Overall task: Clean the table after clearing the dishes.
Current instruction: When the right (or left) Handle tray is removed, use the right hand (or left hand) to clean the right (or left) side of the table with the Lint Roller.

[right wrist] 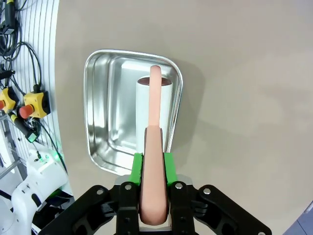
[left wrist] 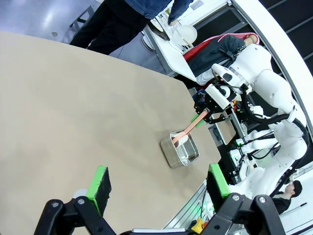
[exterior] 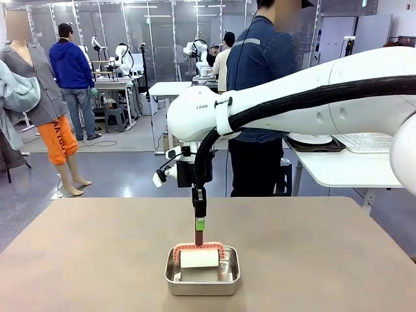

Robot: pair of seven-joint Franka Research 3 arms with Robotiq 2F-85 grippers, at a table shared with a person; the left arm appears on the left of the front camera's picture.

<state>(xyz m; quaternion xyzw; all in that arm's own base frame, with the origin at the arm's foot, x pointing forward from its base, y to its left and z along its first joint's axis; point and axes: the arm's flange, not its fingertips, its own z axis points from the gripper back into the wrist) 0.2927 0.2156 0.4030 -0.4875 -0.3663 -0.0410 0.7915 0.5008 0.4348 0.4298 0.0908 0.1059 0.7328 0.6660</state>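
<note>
Beige table (exterior: 97, 260) beneath right gripper (exterior: 199, 224) with roller (exterior: 199, 258)

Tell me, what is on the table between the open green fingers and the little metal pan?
Nothing. In the left wrist view, the stretch of table between the left gripper and the steel pan is bare.

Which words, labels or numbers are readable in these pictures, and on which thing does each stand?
"FRAN": small dark letters, partly cut off, on the white shell of the right arm.
Nothing that I can read is printed on the steel pan, the lint roller or the table.
</note>
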